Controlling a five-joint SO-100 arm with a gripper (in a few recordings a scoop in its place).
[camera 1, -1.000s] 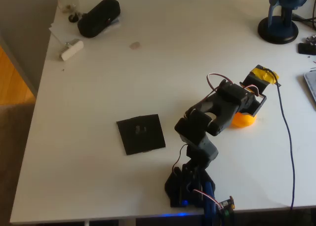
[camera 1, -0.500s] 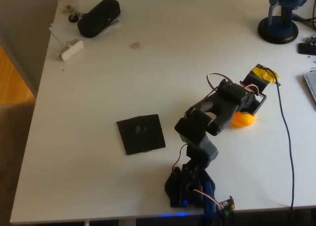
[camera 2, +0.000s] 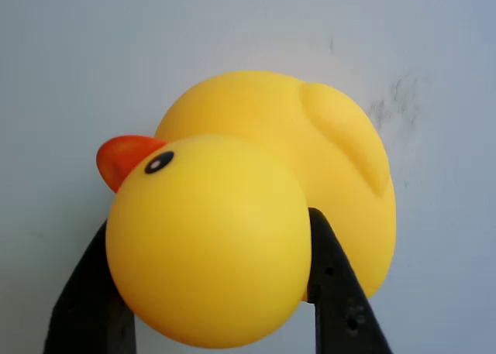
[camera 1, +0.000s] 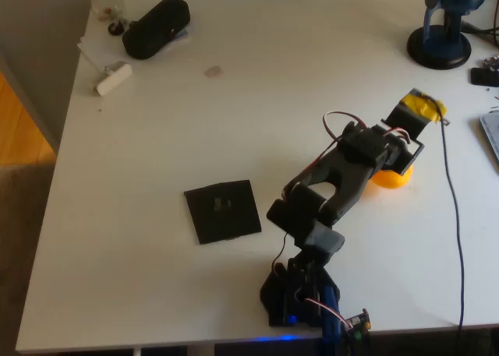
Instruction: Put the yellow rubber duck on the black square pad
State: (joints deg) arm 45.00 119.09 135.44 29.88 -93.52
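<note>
The yellow rubber duck sits between my two black fingers, which press on either side of its head and neck. My gripper is shut on it. From overhead, the duck peeks out orange from under the gripper at the right of the table, and a yellow tape patch marks the wrist. The black square pad lies flat to the left of the arm's base, well apart from the duck.
A bulky black oblong case and a small white object lie at the back left on the white table. A blue stand is at the back right. A dark cable runs down the right side.
The arm has stretched slightly toward the back right, and the duck has shifted that way with the gripper. The pad has not moved.
</note>
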